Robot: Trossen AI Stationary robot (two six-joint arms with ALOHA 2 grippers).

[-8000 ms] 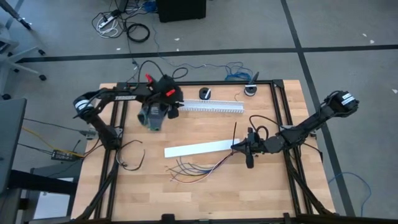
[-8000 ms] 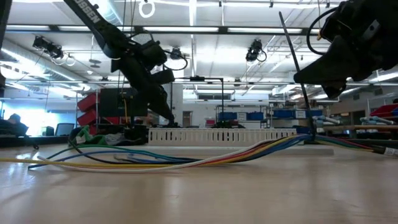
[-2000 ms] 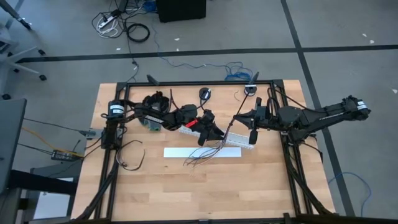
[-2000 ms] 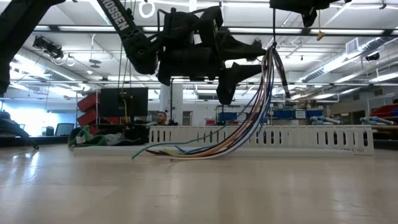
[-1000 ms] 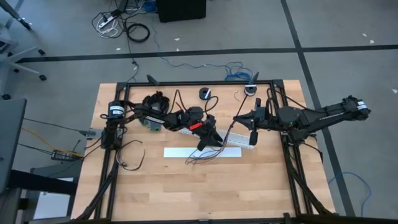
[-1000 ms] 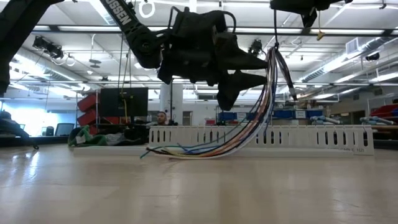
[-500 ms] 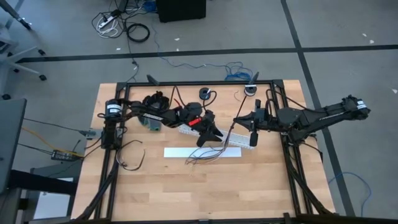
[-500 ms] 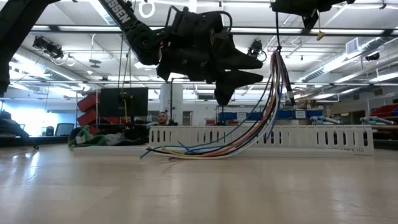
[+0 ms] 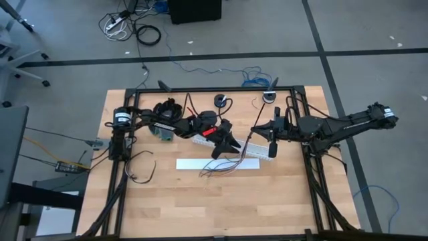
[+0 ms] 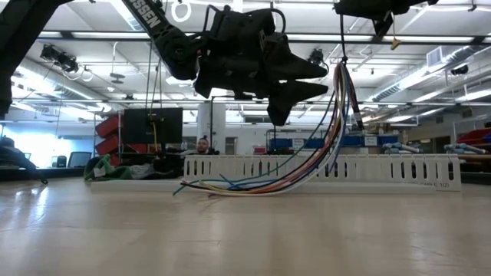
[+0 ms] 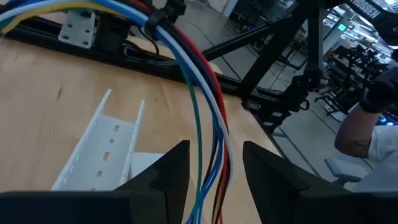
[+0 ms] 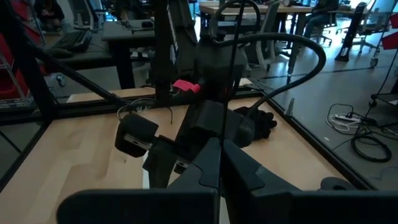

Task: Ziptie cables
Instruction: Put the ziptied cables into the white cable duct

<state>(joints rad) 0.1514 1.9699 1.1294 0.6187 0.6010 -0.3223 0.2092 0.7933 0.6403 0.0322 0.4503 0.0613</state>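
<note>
**Cable bundle hangs from the right end effector, left end effector straddling it**

The left end effector [image 9: 225,148] hovers above the middle of the bench [image 9: 167,201], its two fingers [image 11: 163,174] standing apart with the coloured strands of the cables [image 11: 205,106] running down between them; whether the pads touch the wires cannot be told. In the low view the left end effector [image 10: 295,92] points toward the hanging bundle, just beside it.

The right end effector [image 9: 255,128] is at about 3 o'clock from the left one, near it, and also raised off the bench. Its fingers are closed together, and a thin dark strip [image 12: 233,68] rises from their tips. In the low view the cables [image 10: 322,146] hang from up by the right end effector, sweep down in a curve, and their loose ends lie fanned on the bench surface.

From above, those loose ends [image 9: 217,169] spread over a flat white strip [image 9: 194,164] at about 6 o'clock from the left end effector. The white slotted duct [image 10: 383,169] lies behind the bundle, across the bench's far side.

A person's arm [image 11: 360,130] shows beyond the bench in the left wrist view.
</note>
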